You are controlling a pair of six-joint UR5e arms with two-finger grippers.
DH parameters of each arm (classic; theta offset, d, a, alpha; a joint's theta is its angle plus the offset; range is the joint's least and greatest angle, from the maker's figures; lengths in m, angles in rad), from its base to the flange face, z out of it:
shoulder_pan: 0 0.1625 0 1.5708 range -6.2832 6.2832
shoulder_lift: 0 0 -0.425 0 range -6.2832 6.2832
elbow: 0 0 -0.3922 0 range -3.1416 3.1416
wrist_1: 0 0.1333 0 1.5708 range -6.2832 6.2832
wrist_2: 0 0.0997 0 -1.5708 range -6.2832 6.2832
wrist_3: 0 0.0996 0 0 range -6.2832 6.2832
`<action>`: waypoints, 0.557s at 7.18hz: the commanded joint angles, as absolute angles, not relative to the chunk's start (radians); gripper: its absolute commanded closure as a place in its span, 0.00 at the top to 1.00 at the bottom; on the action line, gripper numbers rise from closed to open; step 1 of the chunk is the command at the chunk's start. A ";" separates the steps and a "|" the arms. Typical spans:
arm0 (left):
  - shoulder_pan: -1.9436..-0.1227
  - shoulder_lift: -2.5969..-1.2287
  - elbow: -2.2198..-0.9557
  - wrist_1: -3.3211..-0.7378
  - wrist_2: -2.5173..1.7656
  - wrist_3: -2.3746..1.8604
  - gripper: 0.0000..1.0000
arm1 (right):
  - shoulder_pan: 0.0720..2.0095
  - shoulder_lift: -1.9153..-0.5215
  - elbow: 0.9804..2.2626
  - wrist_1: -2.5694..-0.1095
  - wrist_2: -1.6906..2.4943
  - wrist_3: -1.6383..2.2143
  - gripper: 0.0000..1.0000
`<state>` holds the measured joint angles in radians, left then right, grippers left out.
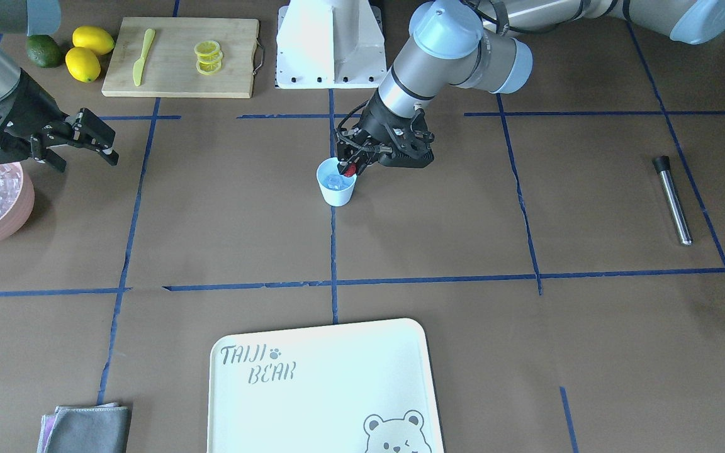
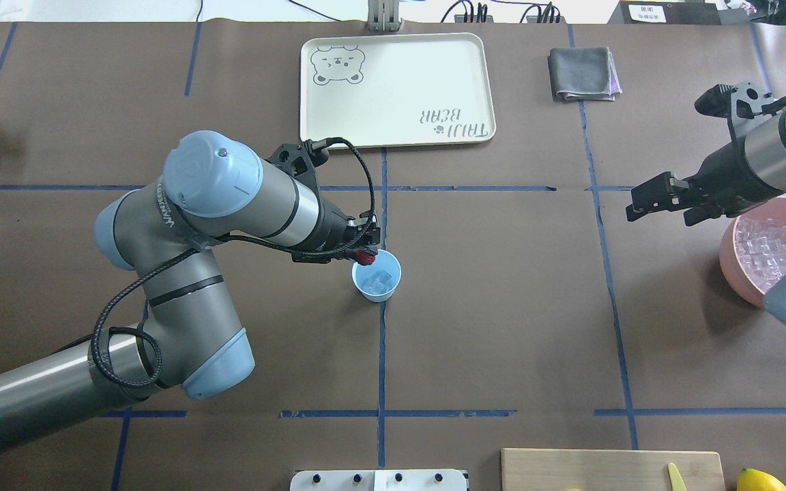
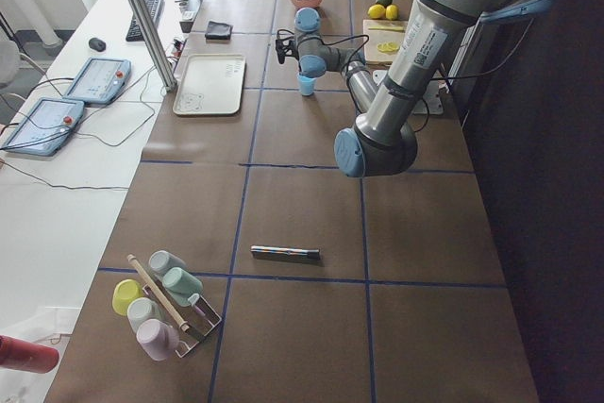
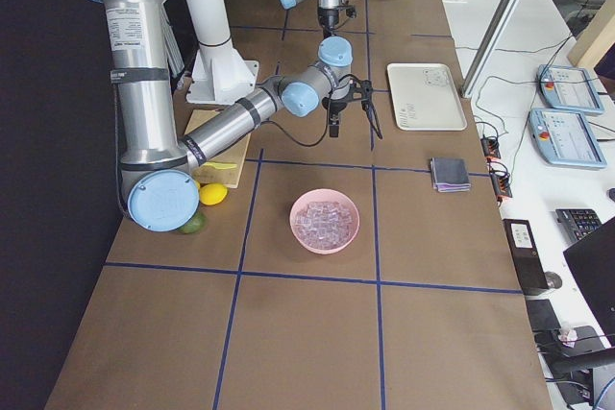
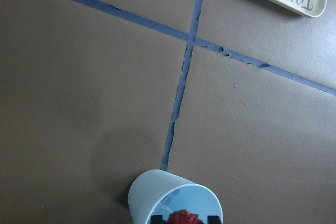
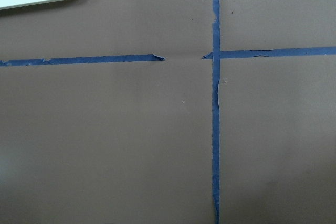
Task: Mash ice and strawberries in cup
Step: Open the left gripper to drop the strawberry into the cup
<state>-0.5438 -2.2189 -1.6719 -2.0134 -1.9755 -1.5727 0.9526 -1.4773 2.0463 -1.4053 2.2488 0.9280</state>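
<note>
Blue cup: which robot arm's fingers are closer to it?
Left. The left fingers hold the strawberry right at the rim of the cup. The right fingers are far off, open, beside the pink bowl.

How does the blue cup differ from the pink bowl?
The cup is small, pale blue and tapered; the bowl is wide, pink and far larger. The cup holds few ice cubes, the bowl a heap. The left hand holds a strawberry at the cup's rim; the bowl shows none. Both hold ice.
</note>
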 commanded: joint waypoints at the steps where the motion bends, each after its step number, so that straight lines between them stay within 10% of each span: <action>1: -0.531 -2.232 -1.658 -2.016 -1.973 -1.572 0.18 | 0.953 -1.477 2.048 -1.405 2.249 0.928 0.99; 3: -0.531 -2.229 -1.660 -2.016 -1.971 -1.569 0.94 | 0.954 -1.480 2.059 -1.407 2.250 0.928 0.99; 4: -0.532 -2.227 -1.669 -2.014 -1.971 -1.569 1.00 | 0.954 -1.482 2.060 -1.407 2.250 0.928 0.99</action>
<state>-0.5317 -2.2289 -1.6620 -2.0153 -1.9714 -1.5703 0.9539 -1.4797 2.0565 -1.4065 2.2498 0.9280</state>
